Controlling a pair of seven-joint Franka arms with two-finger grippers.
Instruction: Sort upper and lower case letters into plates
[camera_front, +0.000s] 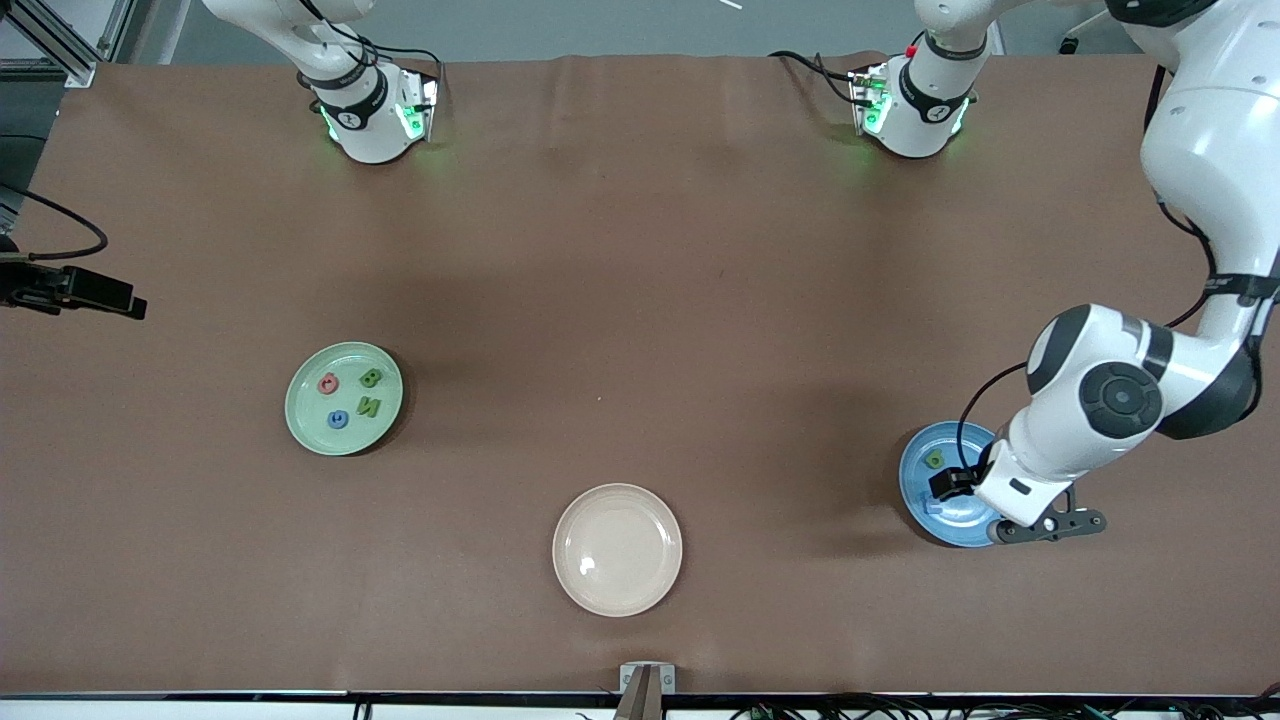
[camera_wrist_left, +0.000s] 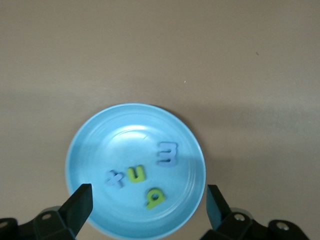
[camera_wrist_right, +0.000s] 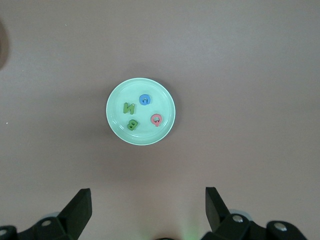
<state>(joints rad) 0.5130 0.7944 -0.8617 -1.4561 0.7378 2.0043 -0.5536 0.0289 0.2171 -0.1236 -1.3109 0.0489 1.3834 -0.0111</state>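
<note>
The blue plate (camera_front: 915, 482) lies near the left arm's end of the table. It holds a green letter (camera_wrist_left: 155, 197), a second green letter (camera_wrist_left: 136, 173) and two lilac letters (camera_wrist_left: 167, 153) (camera_wrist_left: 115, 178). My left gripper (camera_wrist_left: 148, 199) hangs open just above this plate, nothing between its fingers (camera_wrist_left: 80, 204); the left wrist (camera_front: 1020, 480) covers part of the plate in the front view. The mint green plate (camera_front: 305, 420) carries a pink letter (camera_front: 328, 382), two green letters (camera_front: 371, 377) (camera_front: 368, 405) and a blue one (camera_front: 338, 419). My right gripper (camera_wrist_right: 147, 200) waits open high over the table, looking down on the mint plate (camera_wrist_right: 161, 99).
An empty cream plate (camera_front: 617, 549) sits nearer the front camera, between the two others. My black right gripper, with its cable (camera_front: 70, 288), juts in at the right arm's end of the table. A small stand (camera_front: 647, 685) is at the table's front edge.
</note>
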